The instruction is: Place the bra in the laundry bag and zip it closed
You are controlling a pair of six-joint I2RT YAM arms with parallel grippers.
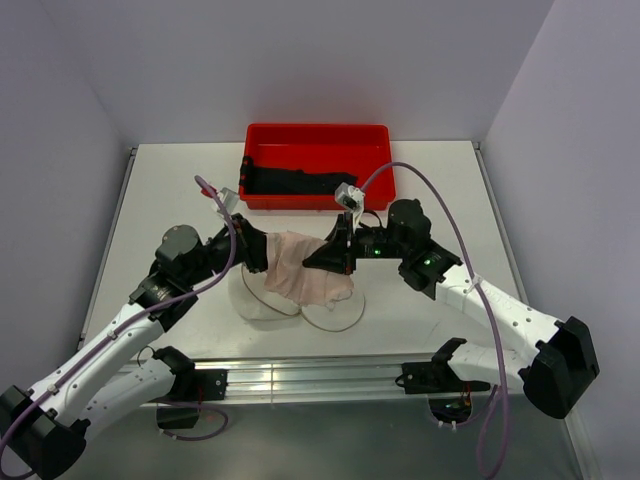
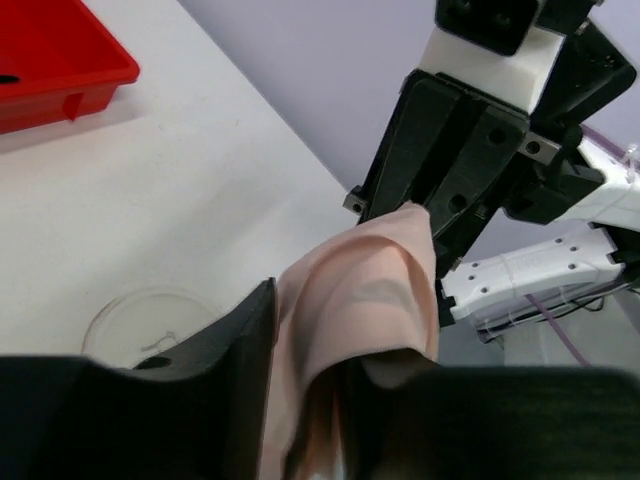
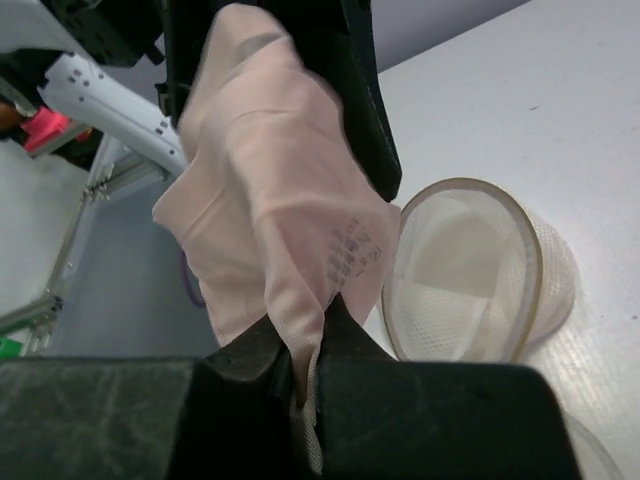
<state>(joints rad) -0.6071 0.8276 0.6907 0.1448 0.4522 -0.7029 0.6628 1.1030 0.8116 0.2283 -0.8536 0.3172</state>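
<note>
I have the bra [image 1: 305, 272] between both arms, lifted off the table [image 1: 440, 190]. The left gripper [image 1: 256, 250] is part-open around 1 edge of the pink fabric and the right gripper [image 1: 322, 260] pinches the opposite edge. In each wrist view the cloth runs straight into that gripper's fingers. With only the right hold firm, the garment still hangs as a sheet instead of bunching, so I can steer it as 1 piece.

The laundry bag [image 1: 262, 303] sits on the table right under the hanging fabric, toward the left arm. The right wrist view shows its tan-edged mouth open and tipped toward that camera. Its round lid [image 1: 340, 315] lies flat beside it, folded out of the way so the opening is free. The red tray [image 1: 317, 203] with something dark in it stands behind, well apart.

I judge the loading step as half done: the bra is over the bag but not inside. Next it needs lowering and tucking in, and a loose edge could drape over the rim and foul the zip.
</note>
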